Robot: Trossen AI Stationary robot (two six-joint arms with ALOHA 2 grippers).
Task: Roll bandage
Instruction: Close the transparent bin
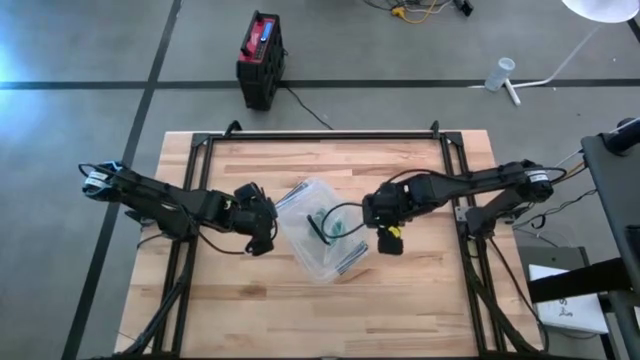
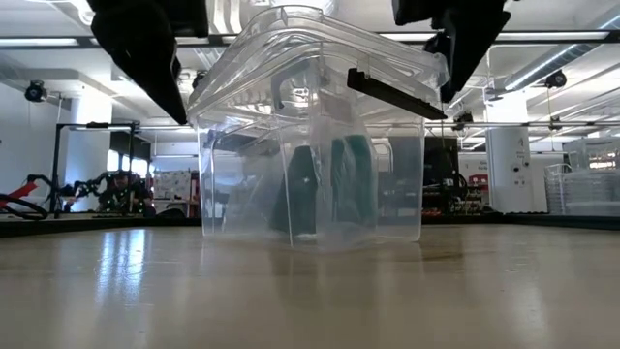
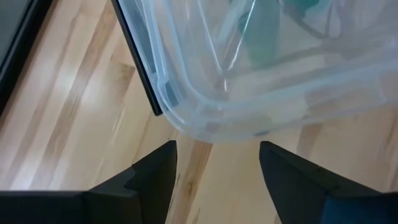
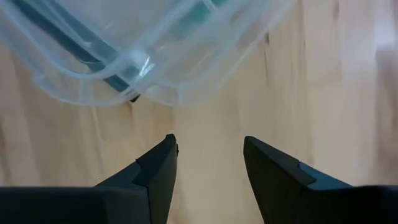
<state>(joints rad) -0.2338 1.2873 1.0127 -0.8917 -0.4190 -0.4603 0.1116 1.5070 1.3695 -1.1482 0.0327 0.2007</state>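
A clear plastic box [image 1: 318, 232] stands in the middle of the wooden table, and its clear lid [image 2: 320, 58] rests tilted on its rim. Through the wall show teal-green and dark things [image 2: 341, 184], among them what looks like the bandage [image 1: 336, 228]. My left gripper [image 1: 262, 240] is open just left of the box, above the table; the box's corner [image 3: 205, 118] lies ahead of its fingers. My right gripper [image 1: 388, 240] is open just right of the box, and the lid's edge [image 4: 143, 81] lies ahead of its fingers. Neither one touches the box.
A black latch bar [image 2: 392, 92] sticks out from the lid's right side, and another [image 3: 140, 56] runs along the left. Black frame rails [image 1: 320, 137] border the table. A red and black case [image 1: 262, 58] stands on the floor beyond the far edge.
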